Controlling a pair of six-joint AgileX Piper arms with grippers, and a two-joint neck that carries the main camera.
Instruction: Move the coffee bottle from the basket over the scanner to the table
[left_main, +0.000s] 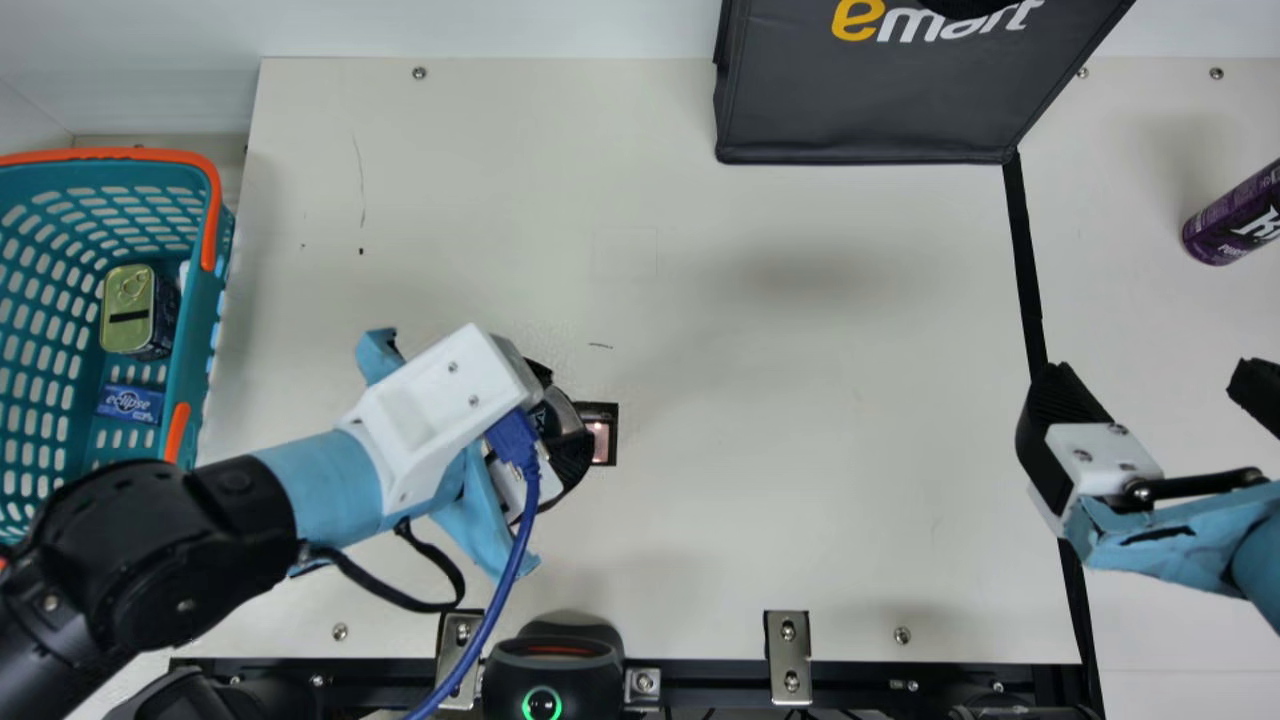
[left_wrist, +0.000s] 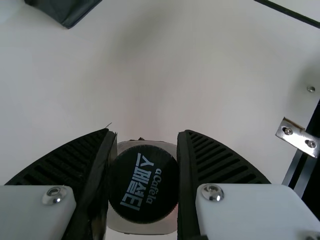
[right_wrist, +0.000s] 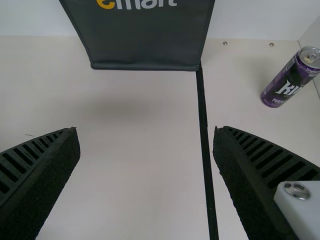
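Note:
My left gripper (left_main: 562, 425) is over the middle-left of the table in the main view, at the left side of the small scanner window (left_main: 600, 440). Between its fingers is the coffee bottle (left_main: 548, 415), partly hidden under the wrist. In the left wrist view, the left gripper (left_wrist: 143, 182) is shut on the coffee bottle (left_wrist: 143, 184), whose black cap faces the camera. The teal basket (left_main: 190, 330) stands at the far left. My right gripper (left_main: 1160, 385) stands open at the main view's right; in the right wrist view the right gripper (right_wrist: 146, 145) has nothing between its fingers.
A dark bag (left_main: 870, 110) stands at the table's back, with a purple can (left_main: 1235, 220) to its right. In the basket are a tin (left_main: 128, 310) and a blue packet (left_main: 130, 403). A black device (left_main: 553, 665) with a green ring sits at the front edge.

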